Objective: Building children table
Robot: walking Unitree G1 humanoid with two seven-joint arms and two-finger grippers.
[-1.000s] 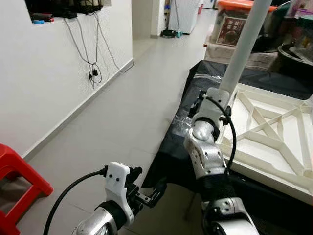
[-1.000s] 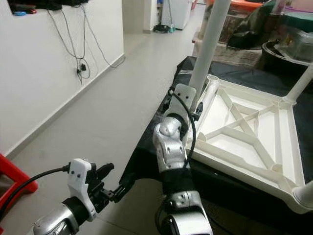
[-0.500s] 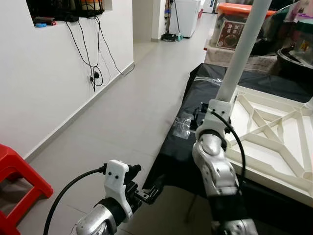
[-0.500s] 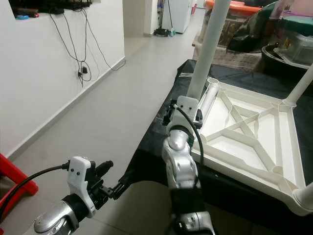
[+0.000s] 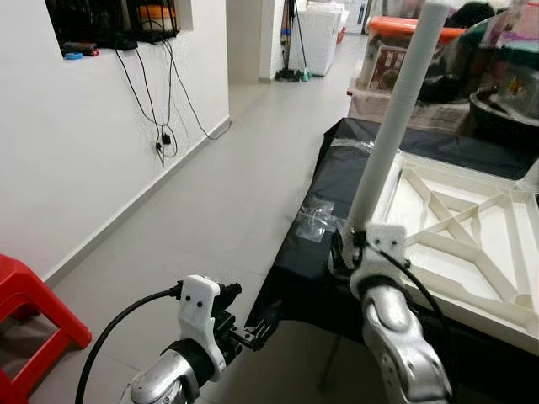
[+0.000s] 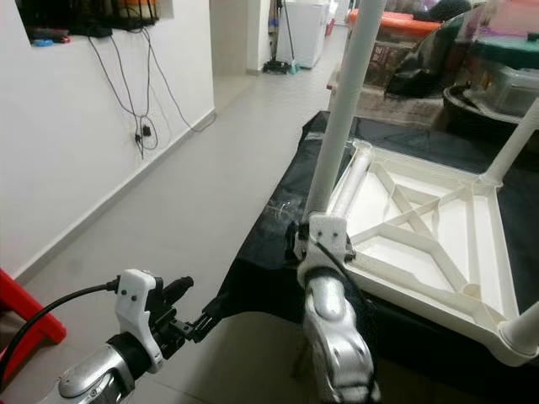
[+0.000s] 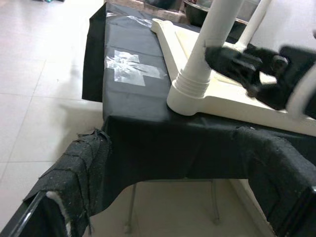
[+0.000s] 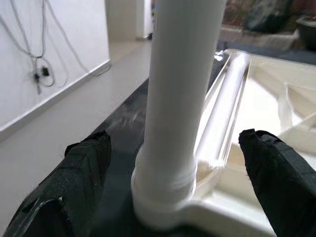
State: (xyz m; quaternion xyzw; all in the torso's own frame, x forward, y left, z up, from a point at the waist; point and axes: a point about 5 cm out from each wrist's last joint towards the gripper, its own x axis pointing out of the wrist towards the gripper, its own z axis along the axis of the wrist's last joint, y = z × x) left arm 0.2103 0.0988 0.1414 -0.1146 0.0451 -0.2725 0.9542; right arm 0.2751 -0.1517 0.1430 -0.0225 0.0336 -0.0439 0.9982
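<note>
A white children's table [image 6: 438, 290] lies upside down on a black-covered surface [image 5: 303, 278]. One white leg [image 6: 341, 109] stands upright in its near left corner socket [image 8: 163, 197]. My right gripper [image 8: 180, 163] is open, one black finger [image 8: 84, 168] on each side of that leg just above the socket, not touching it. From the left wrist view the same leg [image 7: 207, 54] shows with the right gripper's fingers [image 7: 242, 61] beside it. My left gripper [image 5: 257, 332] hangs open below and to the left of the table edge, holding nothing. Two more legs [image 6: 515, 139] stand at the right corners.
A red stool [image 5: 25, 295] sits at the far left by the white wall with hanging cables [image 5: 164, 126]. Strips of clear tape are stuck in a cross on the black cloth. Boxes and bins [image 5: 396, 50] crowd the back. Tiled floor [image 5: 210, 194] runs along the left.
My right arm has drawn back toward me and lower, its wrist now by the leg's base. The camera has shifted upward. The left arm has hardly moved.
</note>
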